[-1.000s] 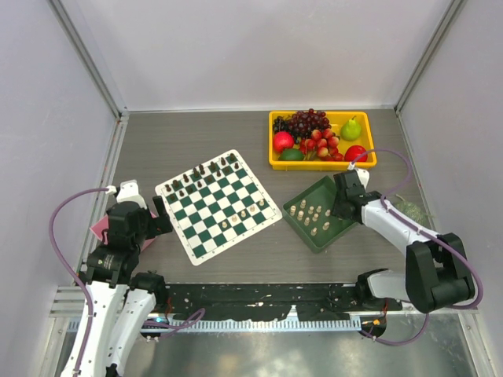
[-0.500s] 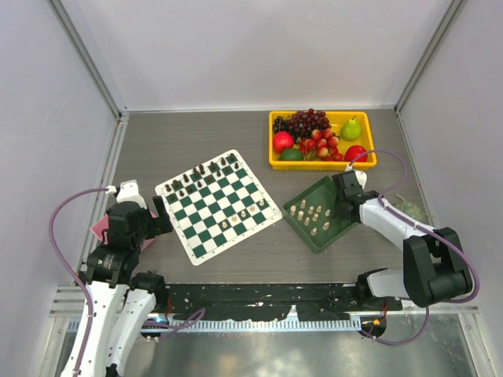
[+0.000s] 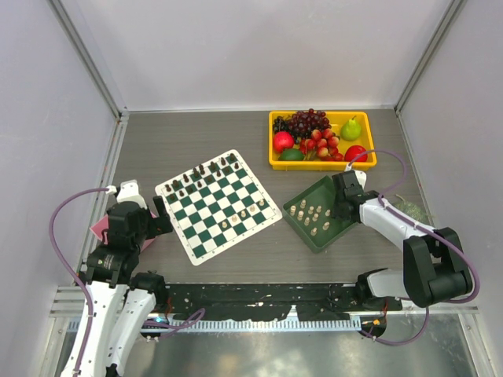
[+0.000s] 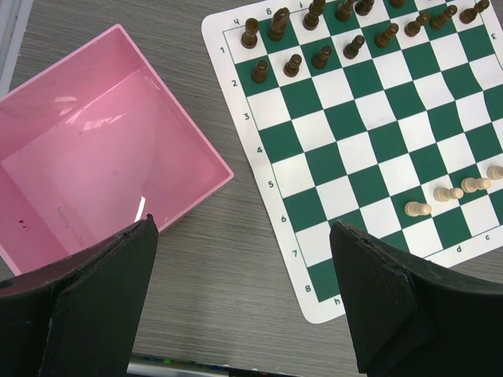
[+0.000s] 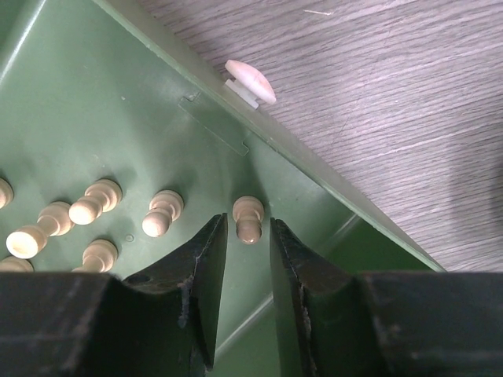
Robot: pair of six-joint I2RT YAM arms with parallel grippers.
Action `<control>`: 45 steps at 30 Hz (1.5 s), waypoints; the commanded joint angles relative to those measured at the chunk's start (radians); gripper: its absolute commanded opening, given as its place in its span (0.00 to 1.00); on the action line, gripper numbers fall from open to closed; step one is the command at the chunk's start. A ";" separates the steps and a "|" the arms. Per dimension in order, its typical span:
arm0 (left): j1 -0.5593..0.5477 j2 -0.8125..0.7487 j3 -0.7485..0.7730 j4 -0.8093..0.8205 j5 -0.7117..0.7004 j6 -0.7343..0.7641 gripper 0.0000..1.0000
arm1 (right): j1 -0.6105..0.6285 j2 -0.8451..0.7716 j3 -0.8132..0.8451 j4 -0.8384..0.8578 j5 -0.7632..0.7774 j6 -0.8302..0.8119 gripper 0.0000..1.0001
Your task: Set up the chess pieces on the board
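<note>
The board [image 3: 206,210] lies left of centre, with dark pieces [image 3: 200,174] along its far rows and five cream chess pieces [image 3: 244,214] near its right edge. More cream chess pieces [image 3: 312,214] lie in the green tray [image 3: 318,243]. My right gripper [image 3: 339,206] is down in that tray. In the right wrist view its jaws stand narrowly open [image 5: 247,222] around one standing cream pawn [image 5: 249,217], with a thin gap on each side. My left gripper [image 4: 244,228] hangs wide open and empty over the table, between the pink box [image 4: 94,157] and the board [image 4: 354,149].
A yellow tray [image 3: 322,162] of fruit stands behind the green tray. A small white mushroom-shaped part [image 5: 250,82] lies just outside the green tray's wall [image 5: 259,137]. The pink box [image 3: 100,229] sits at the left edge, under my left arm.
My right gripper has shifted slightly left inside the green tray and its arm has turned a little. The left arm and the pieces on the board have not moved.
</note>
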 commanded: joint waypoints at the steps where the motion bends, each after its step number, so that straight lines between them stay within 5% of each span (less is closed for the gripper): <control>1: 0.006 -0.001 0.023 0.037 0.006 -0.002 0.99 | -0.002 -0.035 0.034 0.002 0.016 -0.009 0.34; 35: 0.004 0.001 0.023 0.037 0.012 -0.002 0.99 | -0.004 -0.016 0.052 0.002 0.022 -0.006 0.23; 45: 0.006 -0.001 0.023 0.037 0.012 0.000 0.99 | -0.004 -0.074 0.058 -0.009 -0.001 -0.027 0.13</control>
